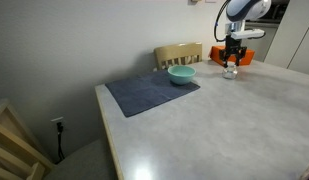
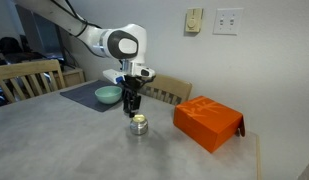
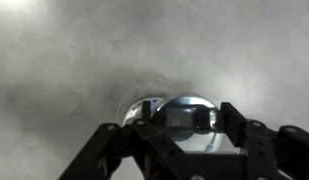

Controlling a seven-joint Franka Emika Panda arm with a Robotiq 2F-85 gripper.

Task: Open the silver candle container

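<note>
Exterior view, gripper: the gripper (image 1: 231,64) is seen pointed downward at the far end of the grey table (image 1: 194,130), directly over the silver candle container (image 1: 231,73). The jaws are parted.
Exterior view, container: it is seen standing on the tabletop just in front of the orange box (image 1: 244,57), well apart from the teal bowl (image 1: 181,74).
Exterior view, surroundings: the teal bowl is set on the far edge of a blue mat (image 1: 144,95), with a wooden chair (image 1: 179,52) behind it.

Exterior view, gripper: the gripper (image 2: 134,110) is held vertically, its tips just above and slightly to one side of the silver candle container (image 2: 140,126). Contact cannot be made out.
Exterior view, container: a pale top is shown on it. It sits between the teal bowl (image 2: 108,95) and the orange box (image 2: 207,122), nearer the box.

Wrist view, gripper: the dark fingers (image 3: 222,118) are seen entering from the bottom edge, and the gripper (image 3: 182,120) is centred on a round silvery shape.
Wrist view, container: the lid of the silver candle container (image 3: 184,104) is seen between the fingers, blurred. Whether it is clamped cannot be told.
</note>
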